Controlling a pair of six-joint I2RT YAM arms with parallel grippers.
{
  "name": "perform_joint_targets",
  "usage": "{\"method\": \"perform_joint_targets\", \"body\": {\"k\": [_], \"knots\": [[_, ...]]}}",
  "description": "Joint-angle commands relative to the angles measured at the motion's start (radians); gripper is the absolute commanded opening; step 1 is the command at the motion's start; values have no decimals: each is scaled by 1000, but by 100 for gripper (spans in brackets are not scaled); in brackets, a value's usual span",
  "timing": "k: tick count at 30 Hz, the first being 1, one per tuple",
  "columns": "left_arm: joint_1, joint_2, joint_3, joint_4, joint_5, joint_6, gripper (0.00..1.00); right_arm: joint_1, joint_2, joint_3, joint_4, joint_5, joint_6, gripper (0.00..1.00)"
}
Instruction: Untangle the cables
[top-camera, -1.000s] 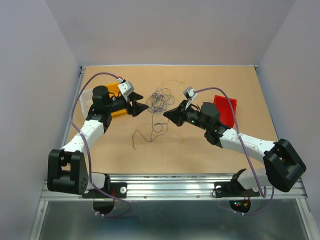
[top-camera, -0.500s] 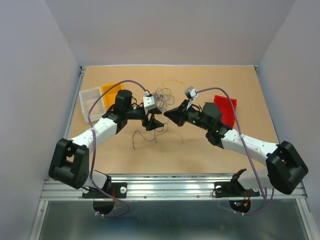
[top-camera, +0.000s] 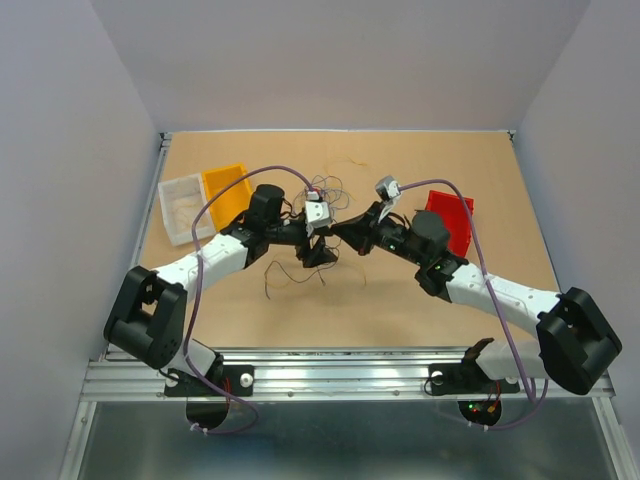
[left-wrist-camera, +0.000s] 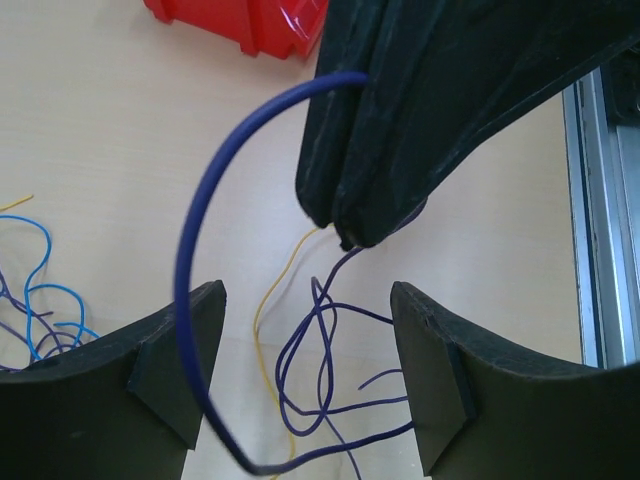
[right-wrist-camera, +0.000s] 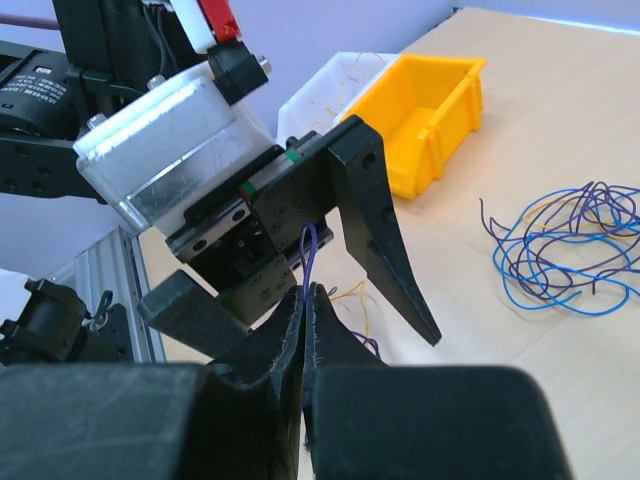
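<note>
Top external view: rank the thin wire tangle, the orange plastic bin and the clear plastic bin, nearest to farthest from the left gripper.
1. Thin wire tangle, just beyond the left gripper.
2. Orange plastic bin, back left.
3. Clear plastic bin, leftmost.

My left gripper (left-wrist-camera: 305, 300) gapes wide, facing my right gripper (right-wrist-camera: 305, 296), which is pinched shut on the cables (left-wrist-camera: 180, 260). Both arms reach inward.

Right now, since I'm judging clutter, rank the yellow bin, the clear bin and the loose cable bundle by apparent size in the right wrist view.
Largest: yellow bin and loose cable bundle, similar in spread, so left unranked.
Smallest: clear bin, though it sits farther off and is partly hidden behind the yellow bin.
</note>
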Motion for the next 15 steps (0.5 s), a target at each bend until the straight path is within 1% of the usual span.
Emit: {"method": "perform_joint_targets", "body": {"k": [1, 6, 8, 9, 10, 11, 12, 13, 15], "knots": [[-15, 25, 53, -2, -21, 20, 78, 8, -14, -19, 96, 10, 12, 1], [-23, 42, 61, -8, -47, 29, 77, 8, -16, -23, 107, 17, 19, 0], [-27, 59, 70, -8, -79, 26, 72, 8, -17, -26, 111, 17, 20, 1], [-29, 77, 84, -6, -94, 12, 66, 8, -20, -26, 115, 17, 23, 0], [-29, 78, 84, -6, -105, 6, 66, 8, -20, -29, 116, 15, 25, 1], [-29, 100, 99, -9, -116, 2, 48, 8, -23, -31, 122, 9, 28, 1], [-30, 108, 107, -9, -119, 2, 37, 8, -25, -32, 124, 9, 26, 1], [-29, 122, 119, -9, -120, -6, 21, 8, -28, -32, 124, 6, 28, 0], [-29, 125, 128, -12, -128, -14, 3, 6, -28, -35, 124, 4, 22, 1]]}}
